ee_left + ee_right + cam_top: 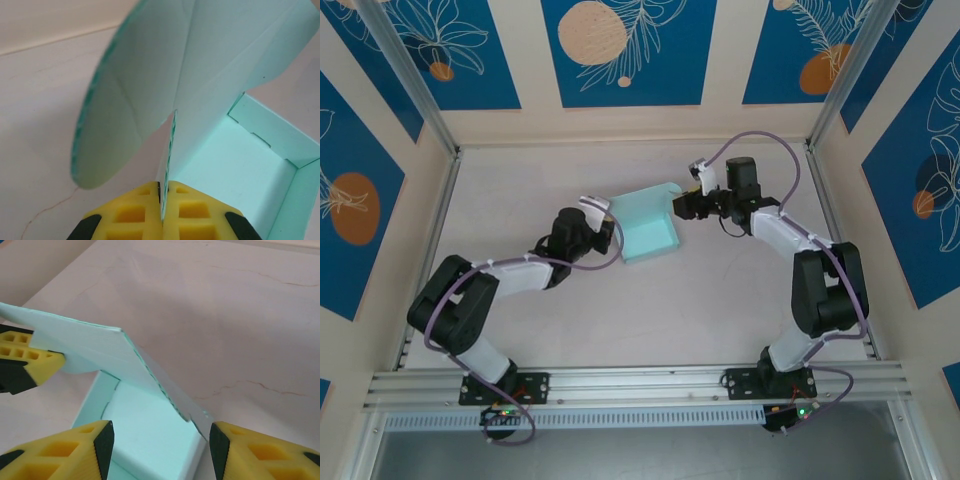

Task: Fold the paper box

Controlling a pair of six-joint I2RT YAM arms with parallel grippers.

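Paper box (650, 228) sitting half-formed at table (720, 300) middle, nearer far edge, one flap standing up. Left gripper (162, 192) clamping tight on thin upright wall at box's left side, yellow pads meeting on card. Right gripper (161, 442) hanging at box's right side, jaws spread apart, straddling raised flap's edge, not pinching it.

Pale table (620, 330) (blue floral walls (620, 60)).

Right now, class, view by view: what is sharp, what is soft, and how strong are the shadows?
Top external: even light, faint shadows under the arms, paper box crisp. Left wrist: near jaws soft, box creases sharp. Right wrist: near jaws blurred, table veins sharp.
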